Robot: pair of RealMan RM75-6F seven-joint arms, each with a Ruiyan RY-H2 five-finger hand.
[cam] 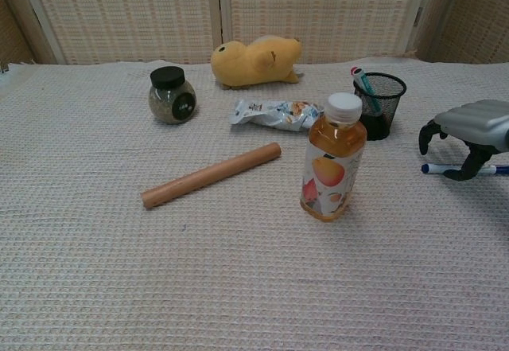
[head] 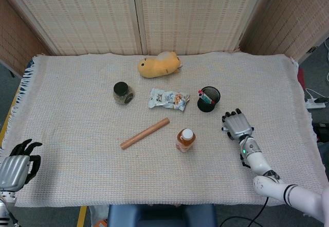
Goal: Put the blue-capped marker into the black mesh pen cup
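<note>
Right hand: we see the right hand [cam: 469,132] arched palm-down over the marker, fingers curled toward the cloth on either side of the barrel; it holds nothing and we cannot tell whether any fingertip touches the pen.
Left hand: we find the left hand [head: 16,165] at the near left corner of the bench, above the cloth just inside its left edge, fingers loosely apart and holding nothing.
Marker: the blue-capped marker [cam: 439,169] lies flat on the cloth toward the right edge, its length running left to right; in the head view the hand covers nearly all of it.
Pen cup: the black mesh pen cup [head: 208,99] stands upright just beyond the right hand, toward the far edge, with a pen or two already leaning inside.
Bottle: we note an orange juice bottle [cam: 334,159] upright near the middle, left of the marker.
Other items: a wooden rod [head: 145,133] lies diagonally left of the bottle; a snack packet [head: 168,99], a dark-lidded jar [head: 122,93] and a yellow plush toy [head: 159,64] sit farther back.
Surface: a pale woven cloth [head: 77,150] covers the bench.
</note>
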